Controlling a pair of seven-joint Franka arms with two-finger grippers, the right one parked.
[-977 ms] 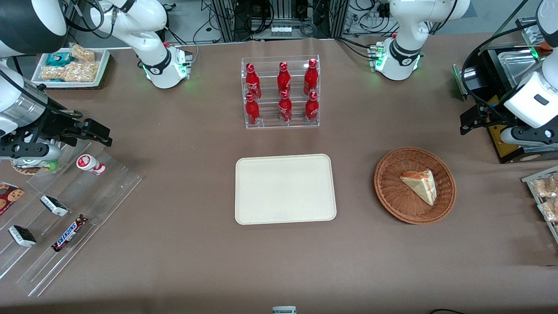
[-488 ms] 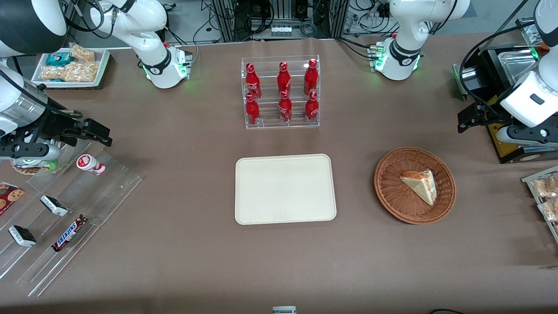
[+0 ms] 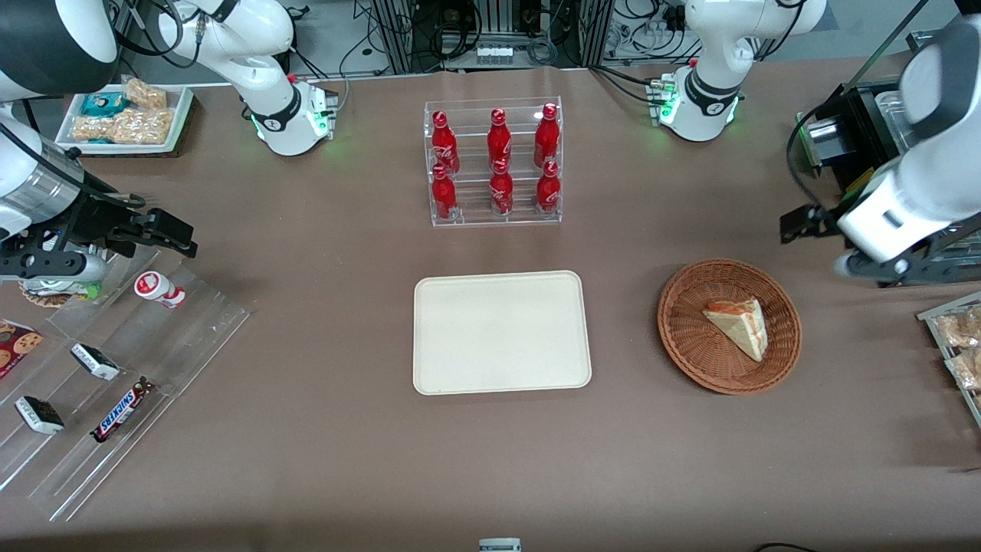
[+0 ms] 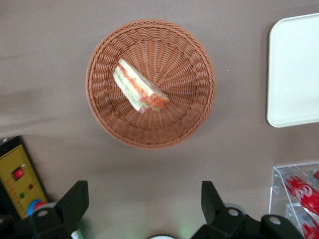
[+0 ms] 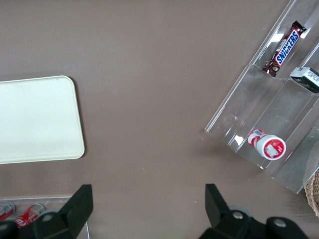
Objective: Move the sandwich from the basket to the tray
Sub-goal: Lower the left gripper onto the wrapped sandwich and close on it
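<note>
One sandwich [image 3: 739, 325] in one basket [image 3: 690, 353]; one beige tray [image 3: 501, 332]; six red bottles [image 3: 499, 138] in one clear rack [image 3: 493, 219]; one Snickers bar [image 3: 121, 409]; two small dark packs [image 3: 95, 361]; one red-white cup [image 3: 159, 290]; one white snack tray [image 3: 178, 115]; two claws [image 4: 144, 201] over the table [image 3: 345, 460], fingers spread.

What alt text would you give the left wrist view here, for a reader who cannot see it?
A wrapped sandwich lies in a round wicker basket on the brown table. The left gripper hangs above the table beside the basket, fingers open and empty. The cream tray lies beside the basket, with nothing on its visible part.
</note>
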